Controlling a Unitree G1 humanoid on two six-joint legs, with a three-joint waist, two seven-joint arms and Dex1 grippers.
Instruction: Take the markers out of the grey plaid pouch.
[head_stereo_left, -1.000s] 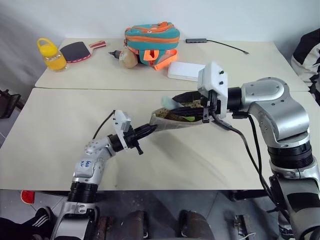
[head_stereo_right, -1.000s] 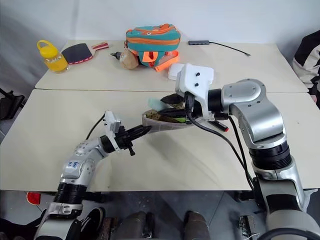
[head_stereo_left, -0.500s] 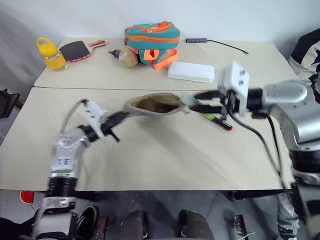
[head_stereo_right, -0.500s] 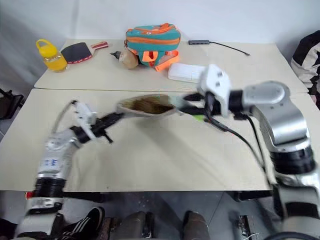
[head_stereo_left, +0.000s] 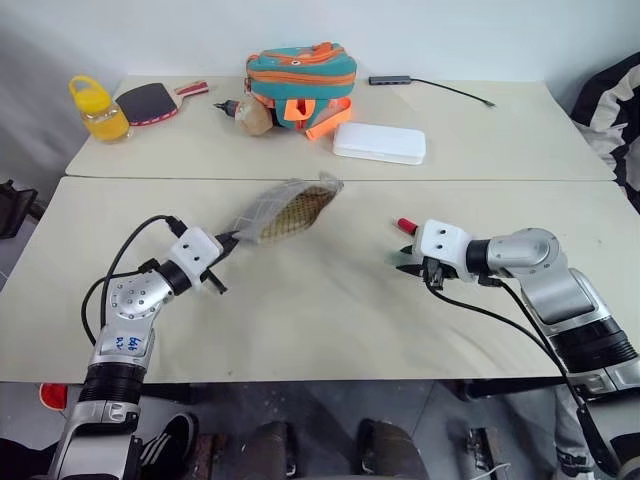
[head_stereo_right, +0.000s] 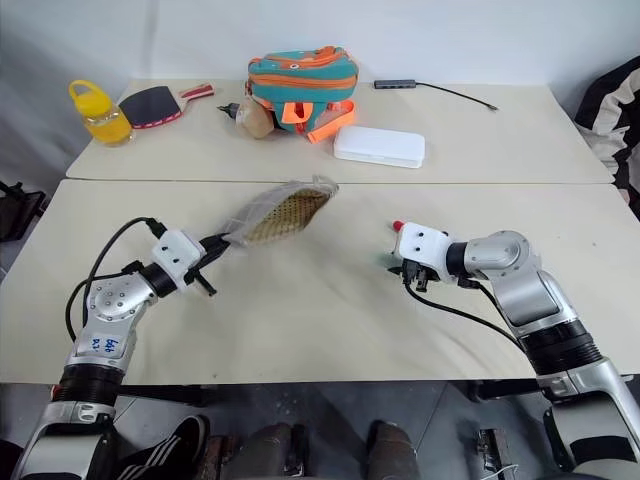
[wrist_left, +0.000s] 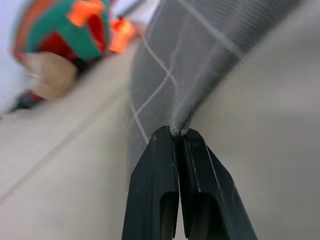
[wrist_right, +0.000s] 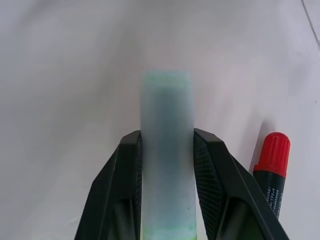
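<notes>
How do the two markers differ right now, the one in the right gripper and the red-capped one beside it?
The pale green marker is clamped between the right gripper's fingers, while the red-capped marker lies free on the table, touching nothing but the tabletop. The green marker's end is pale and translucent; the other has a dark barrel with a red cap. Both are already out of the grey plaid pouch, which the left gripper pinches by an edge.

The 2 head views look down over the table (head_stereo_left: 330, 300); wrist views sit close along each pincer.
</notes>
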